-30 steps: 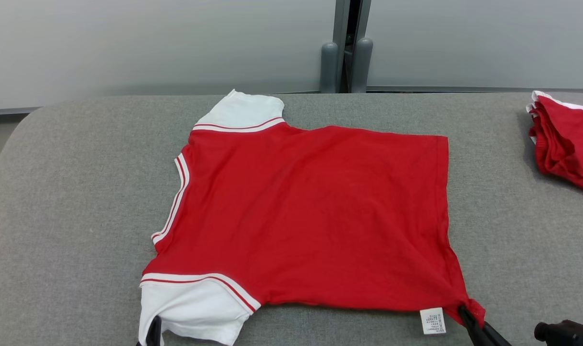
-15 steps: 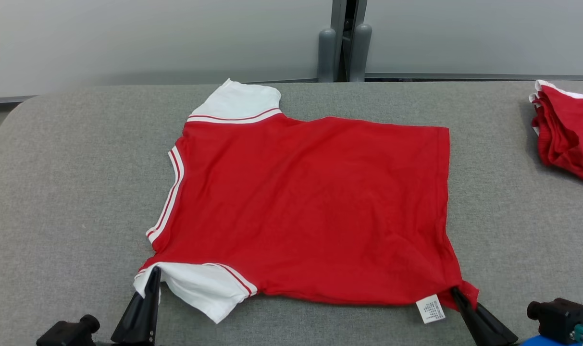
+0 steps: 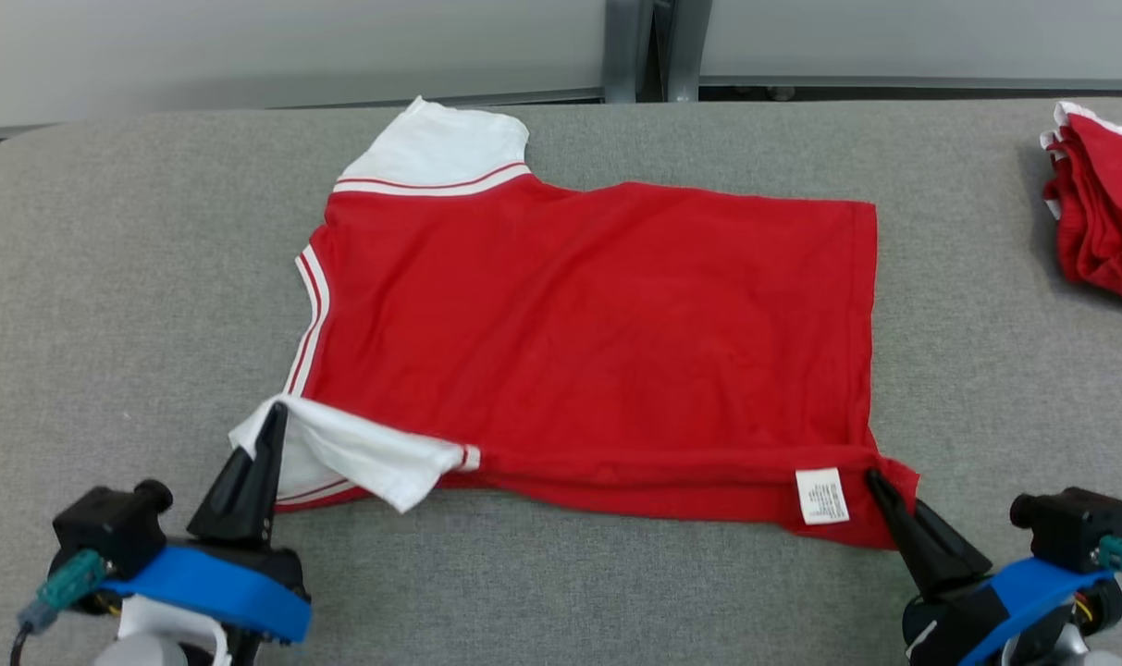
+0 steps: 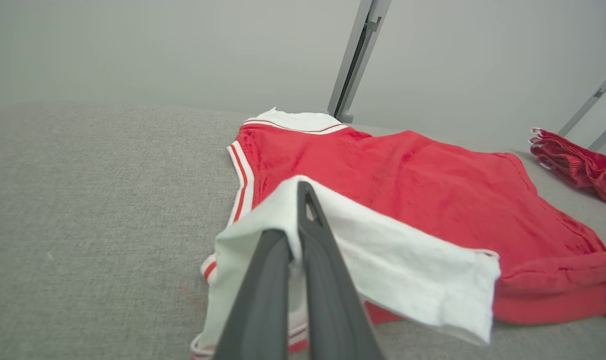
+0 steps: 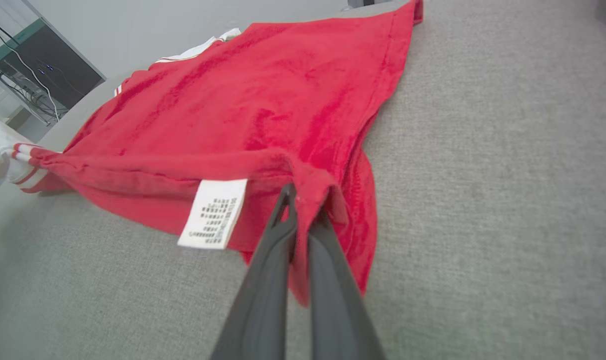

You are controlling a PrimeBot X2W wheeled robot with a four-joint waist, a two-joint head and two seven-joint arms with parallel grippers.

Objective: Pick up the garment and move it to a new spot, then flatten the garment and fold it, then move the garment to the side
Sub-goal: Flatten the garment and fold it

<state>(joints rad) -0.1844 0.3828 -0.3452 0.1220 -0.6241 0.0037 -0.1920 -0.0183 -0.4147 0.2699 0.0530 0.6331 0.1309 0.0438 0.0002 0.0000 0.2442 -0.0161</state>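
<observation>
Also, red pile (image 3: 1102,217) lies rt of garment (image 3: 597,324).

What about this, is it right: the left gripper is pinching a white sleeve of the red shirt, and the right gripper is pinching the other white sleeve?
No. The right gripper is pinching the red bottom corner of the shirt, beside the white label, as the right wrist view shows. The left gripper does pinch a white sleeve.

Lighting is bright, even and diffuse from overhead, leaving only faint soft shadows beneath the lifted edge of the shirt (image 3: 597,314), while both wrist views (wide-angle) bow at the edges and blur the nearest fingers (image 4: 327,300).
</observation>
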